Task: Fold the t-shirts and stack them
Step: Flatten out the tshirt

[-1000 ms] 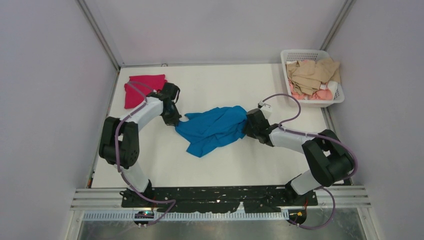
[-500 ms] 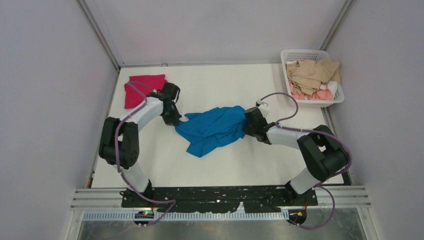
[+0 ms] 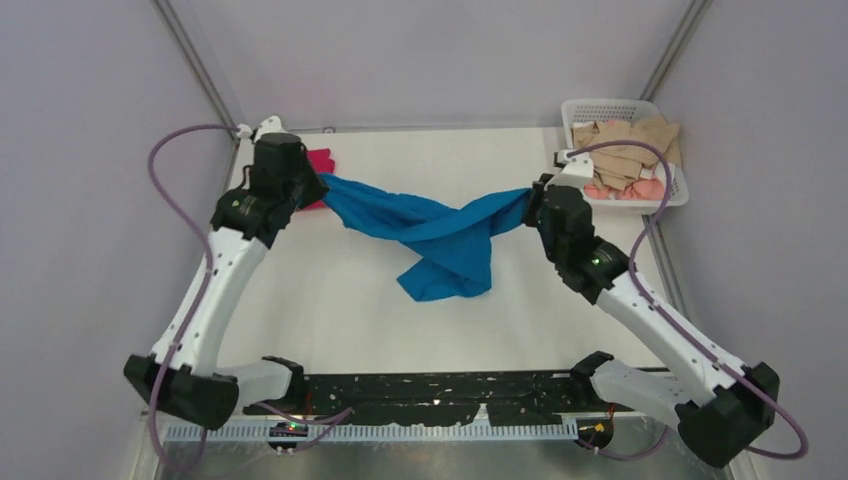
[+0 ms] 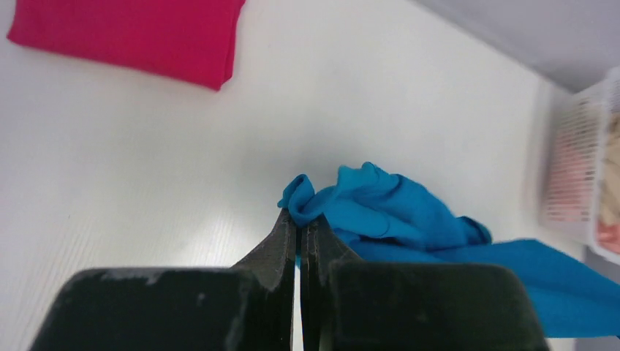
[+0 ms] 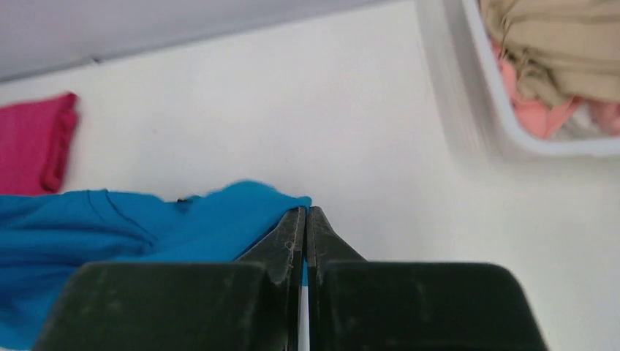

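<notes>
Top external view: the blue shirt [image 3: 440,235] is strung out with its long axis running rightward from the red shirt [image 3: 320,160]. Its left end is pinched in the closed left jaws, its right end in the closed right jaws; the middle sags twisted.

Stretched t-shirt [image 3: 440,228] centre, folded t-shirt [image 3: 320,160] back left, basket [image 3: 610,103] back right

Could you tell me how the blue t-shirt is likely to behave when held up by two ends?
The blue t-shirt looks floppy: strung between the left gripper and right gripper, it twists and its middle droops. Probably light, since thin fingertip pinches carry it. It may slip if pulled tighter.
</notes>
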You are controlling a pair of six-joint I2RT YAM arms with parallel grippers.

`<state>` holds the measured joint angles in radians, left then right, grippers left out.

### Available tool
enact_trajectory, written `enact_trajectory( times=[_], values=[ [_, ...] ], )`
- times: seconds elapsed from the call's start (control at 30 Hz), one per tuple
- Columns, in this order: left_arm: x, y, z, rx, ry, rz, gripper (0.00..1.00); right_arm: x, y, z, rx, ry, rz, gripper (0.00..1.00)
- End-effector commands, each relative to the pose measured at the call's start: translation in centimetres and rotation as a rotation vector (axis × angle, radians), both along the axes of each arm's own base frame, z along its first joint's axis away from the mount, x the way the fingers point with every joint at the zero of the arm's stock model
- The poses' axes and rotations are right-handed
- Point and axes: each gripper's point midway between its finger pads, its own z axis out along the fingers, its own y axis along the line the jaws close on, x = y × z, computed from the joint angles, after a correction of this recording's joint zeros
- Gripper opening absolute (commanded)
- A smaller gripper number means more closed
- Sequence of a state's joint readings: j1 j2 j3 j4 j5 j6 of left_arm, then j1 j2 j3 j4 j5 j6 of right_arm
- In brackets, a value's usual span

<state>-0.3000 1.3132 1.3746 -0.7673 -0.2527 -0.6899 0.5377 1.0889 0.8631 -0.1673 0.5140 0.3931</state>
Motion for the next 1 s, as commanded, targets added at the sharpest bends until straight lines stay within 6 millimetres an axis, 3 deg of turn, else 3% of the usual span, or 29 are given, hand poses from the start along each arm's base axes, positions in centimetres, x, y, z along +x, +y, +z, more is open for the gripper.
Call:
enact_trajectory(
  times=[0.0,0.07,0.1,0.13,0.17,0.33,0.47,0.57,0.67,0.8,0.97],
  values=[
    [-2.9,1.5,11.8,-0.029,-0.342,-0.02,0.0,-2.3,-1.8,11.5,-0.048,-0.261,0.061,0.05],
    [-5.5,2.1,16.4,-0.048,-0.476,-0.042,0.0,-3.8,-1.8,17.2,-0.035,-0.39,0.122,0.06],
    [-6.7,2.5,18.3,-0.051,-0.534,-0.051,0.0,-4.4,-2.0,18.4,-0.057,-0.414,0.143,0.05],
    [-7.9,2.8,20.0,-0.055,-0.584,-0.056,0.0,-5.6,-2.0,21.3,-0.04,-0.475,0.178,0.06],
    [-9.2,3.2,21.8,-0.059,-0.64,-0.064,0.0,-6.1,-2.1,22.1,-0.061,-0.488,0.195,0.05],
    [-14.8,3.9,28.6,-0.087,-0.844,-0.124,0.0,-11.1,-3.1,31.0,-0.027,-0.681,0.28,0.05],
    [-18.4,4.0,33.1,-0.11,-0.963,-0.177,0.0,-15.5,-2.1,36.2,0.009,-0.8,0.447,0.05],
    [-19.5,4.2,34.6,-0.105,-0.994,-0.188,0.0,-17.6,-1.2,38.4,0.014,-0.847,0.545,0.06],
    [-20.1,4.8,35.7,-0.089,-1.015,-0.171,0.0,-17.8,-1.4,39.7,-0.004,-0.854,0.541,0.05],
    [-19.8,5.5,36.4,-0.072,-1.028,-0.134,0.0,-16.0,-1.9,40.0,-0.035,-0.835,0.475,0.05],
    [-16.6,5.6,35.4,-0.03,-0.967,-0.083,0.0,-12.1,-1.8,38.9,-0.084,-0.768,0.379,0.05]
  ],
)
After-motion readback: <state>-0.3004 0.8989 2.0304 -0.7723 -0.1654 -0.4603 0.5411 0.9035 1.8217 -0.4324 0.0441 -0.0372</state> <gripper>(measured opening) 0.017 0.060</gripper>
